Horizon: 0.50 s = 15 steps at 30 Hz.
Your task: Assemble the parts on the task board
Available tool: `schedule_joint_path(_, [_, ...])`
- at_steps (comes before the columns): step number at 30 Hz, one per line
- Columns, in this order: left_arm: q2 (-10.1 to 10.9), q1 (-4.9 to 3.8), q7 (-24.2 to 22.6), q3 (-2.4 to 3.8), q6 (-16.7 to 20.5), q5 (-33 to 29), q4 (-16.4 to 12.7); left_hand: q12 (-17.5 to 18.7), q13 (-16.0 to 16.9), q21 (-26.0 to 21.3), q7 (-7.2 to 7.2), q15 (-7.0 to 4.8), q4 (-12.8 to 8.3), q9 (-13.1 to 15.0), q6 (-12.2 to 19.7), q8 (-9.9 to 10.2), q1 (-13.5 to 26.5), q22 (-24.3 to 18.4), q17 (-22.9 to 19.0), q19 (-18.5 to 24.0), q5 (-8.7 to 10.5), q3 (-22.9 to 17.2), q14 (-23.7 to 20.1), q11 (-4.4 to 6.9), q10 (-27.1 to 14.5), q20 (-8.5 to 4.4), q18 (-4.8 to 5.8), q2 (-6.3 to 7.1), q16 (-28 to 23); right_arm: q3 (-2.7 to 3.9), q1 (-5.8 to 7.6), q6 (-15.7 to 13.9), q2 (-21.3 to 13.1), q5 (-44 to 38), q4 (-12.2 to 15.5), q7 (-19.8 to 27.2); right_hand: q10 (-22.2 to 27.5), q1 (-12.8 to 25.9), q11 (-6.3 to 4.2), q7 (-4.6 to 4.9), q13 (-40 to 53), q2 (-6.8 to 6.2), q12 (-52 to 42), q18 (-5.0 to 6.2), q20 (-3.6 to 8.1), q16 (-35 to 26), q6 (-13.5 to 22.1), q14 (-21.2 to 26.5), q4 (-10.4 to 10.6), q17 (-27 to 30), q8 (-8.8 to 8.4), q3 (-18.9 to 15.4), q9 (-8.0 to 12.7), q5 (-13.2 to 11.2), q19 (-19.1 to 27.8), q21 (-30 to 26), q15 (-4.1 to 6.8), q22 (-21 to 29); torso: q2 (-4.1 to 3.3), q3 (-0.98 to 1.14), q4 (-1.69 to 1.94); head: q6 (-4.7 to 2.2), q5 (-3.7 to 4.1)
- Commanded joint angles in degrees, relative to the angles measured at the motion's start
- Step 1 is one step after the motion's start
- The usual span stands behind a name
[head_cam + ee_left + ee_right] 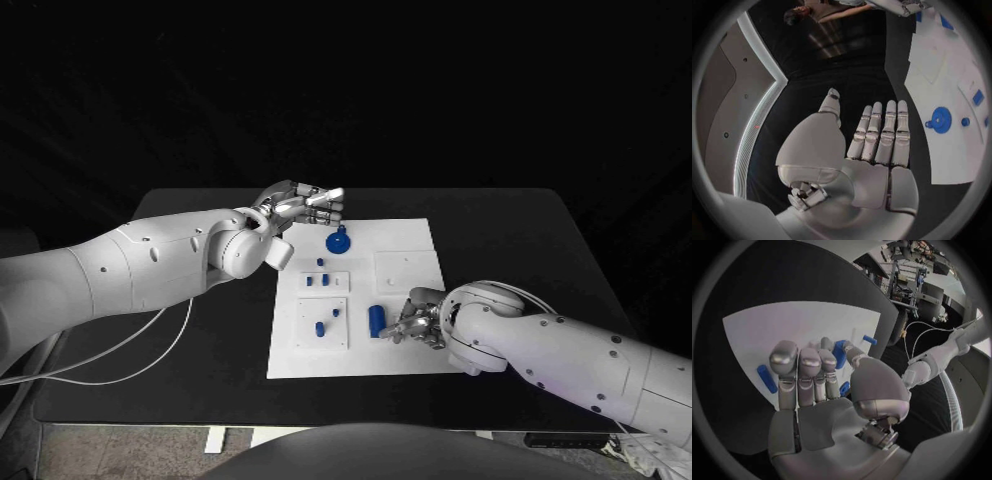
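Observation:
The white task board (411,352) lies in the middle of the black table. A blue round disc (338,241) sits near its far edge, the same blue round disc (941,120) showing in the left wrist view. My left hand (300,208) hovers over the board's far left corner; its fingers (882,131) are straight and hold nothing. My right hand (415,320) hovers over the board's right half, fingers (804,371) curled, thumb and fingers near a blue cylinder (378,319) lying there, the blue cylinder (840,353) partly hidden by the thumb.
Small blue pieces (326,279) stand in the raised white blocks on the board's left half, with more blue pegs (320,327) nearer me. A blue bar (767,378) lies beside my right fingers. A white cable (144,350) loops across the table's left side.

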State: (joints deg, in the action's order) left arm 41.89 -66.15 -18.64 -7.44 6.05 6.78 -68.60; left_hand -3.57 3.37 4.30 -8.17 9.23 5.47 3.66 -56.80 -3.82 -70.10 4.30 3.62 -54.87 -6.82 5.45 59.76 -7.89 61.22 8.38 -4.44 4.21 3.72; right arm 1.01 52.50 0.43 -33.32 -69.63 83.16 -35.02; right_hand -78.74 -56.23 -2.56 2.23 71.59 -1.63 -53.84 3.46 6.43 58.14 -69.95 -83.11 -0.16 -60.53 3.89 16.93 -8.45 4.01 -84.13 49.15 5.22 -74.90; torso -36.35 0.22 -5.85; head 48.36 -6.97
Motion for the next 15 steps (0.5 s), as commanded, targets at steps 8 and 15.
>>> schedule_joint_path(8, [-0.1,0.02,0.8,0.05,-0.4,-0.1,0.4,0.1,0.0,0.9,-0.40,-0.19,-0.4,0.1,0.1,0.1,0.0,0.2,-0.1,-1.0,0.09,0.2,0.4,-0.22,-0.3,-0.11,0.45,-0.60,-0.3,0.02,-0.05,3.1,0.2,-0.6,-0.1,-0.4,-0.1,-3.4,-0.03,-0.07,-0.1,-0.79,0.1,-0.45,0.18,0.0,-0.4,-0.2,-6.8,0.2,-0.25,-4.2,0.3,12.1,-2.2,0.2,0.18,-6.2,0.05,-0.01,0.01,0.24,-0.10])
schedule_joint_path(15, [-0.1,0.01,1.1,0.05,-0.4,-0.1,0.6,0.1,0.0,1.4,-0.41,-0.33,-0.6,0.1,0.1,0.1,-0.1,0.3,0.0,-1.6,0.08,0.2,1.0,-0.23,-0.3,-0.19,0.17,-0.73,-0.3,0.01,-0.17,3.1,0.3,-0.9,-0.1,-0.5,-0.1,-5.4,-0.11,-0.19,0.0,-1.06,-0.1,-0.49,0.22,0.0,-0.8,-0.2,-8.9,0.2,-0.27,-4.7,0.5,13.3,-2.2,0.2,0.21,-6.2,0.03,-0.02,-0.03,0.29,-0.10])
